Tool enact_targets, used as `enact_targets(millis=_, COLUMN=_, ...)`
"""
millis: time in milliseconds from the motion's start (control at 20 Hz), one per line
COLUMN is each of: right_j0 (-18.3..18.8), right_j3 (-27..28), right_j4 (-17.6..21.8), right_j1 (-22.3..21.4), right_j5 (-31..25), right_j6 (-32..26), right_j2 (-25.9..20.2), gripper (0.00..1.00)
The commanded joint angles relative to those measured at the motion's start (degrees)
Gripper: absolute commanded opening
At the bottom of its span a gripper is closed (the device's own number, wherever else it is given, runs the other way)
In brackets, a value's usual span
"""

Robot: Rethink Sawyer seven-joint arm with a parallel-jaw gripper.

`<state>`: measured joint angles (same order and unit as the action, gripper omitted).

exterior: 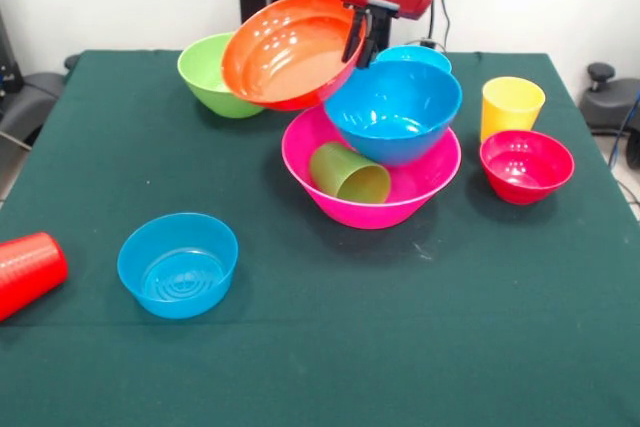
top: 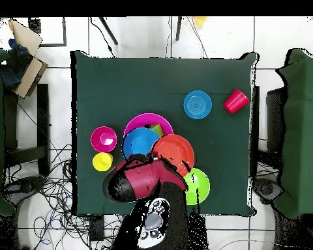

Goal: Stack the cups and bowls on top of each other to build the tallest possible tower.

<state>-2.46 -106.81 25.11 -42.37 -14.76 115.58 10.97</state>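
Note:
My gripper (exterior: pixel 362 39) is shut on the rim of the orange bowl (exterior: pixel 290 49) and holds it tilted in the air, above the left edge of the pink bowl (exterior: pixel 400 199). The pink bowl holds the large blue bowl (exterior: pixel 392 109), tilted, and the green cup (exterior: pixel 348 173) on its side. The lime green bowl (exterior: pixel 212 75) stands behind the orange one. A cyan bowl (exterior: pixel 418 53) peeks out behind the blue one. The yellow cup (exterior: pixel 511 105) and magenta-red bowl (exterior: pixel 526 165) stand at the right. The small blue bowl (exterior: pixel 178 264) and red cup (exterior: pixel 28 271) are front left.
The table (exterior: pixel 400 347) has a dark green cloth. In the overhead view the arm (top: pixel 143 182) covers the near table edge, with the orange bowl (top: pixel 175 152) and lime bowl (top: pixel 198 186) beside it. Other tables stand at both sides.

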Motion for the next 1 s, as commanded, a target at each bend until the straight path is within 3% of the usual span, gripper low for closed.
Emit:
enact_targets(millis=50, right_j0=-3.77, right_j3=-0.97, right_j4=-3.78, right_j1=1.60, right_j5=1.59, right_j6=12.59, right_j2=0.69, gripper=0.00)
enact_targets(millis=500, right_j0=-8.28, right_j3=0.87, right_j4=-7.39, right_j1=3.91, right_j5=1.11, right_j6=13.97, right_j2=2.94, gripper=0.00)
enact_targets(millis=1000, right_j0=-10.19, right_j3=1.72, right_j4=-9.73, right_j1=5.87, right_j5=2.21, right_j6=14.08, right_j2=4.08, gripper=0.00)
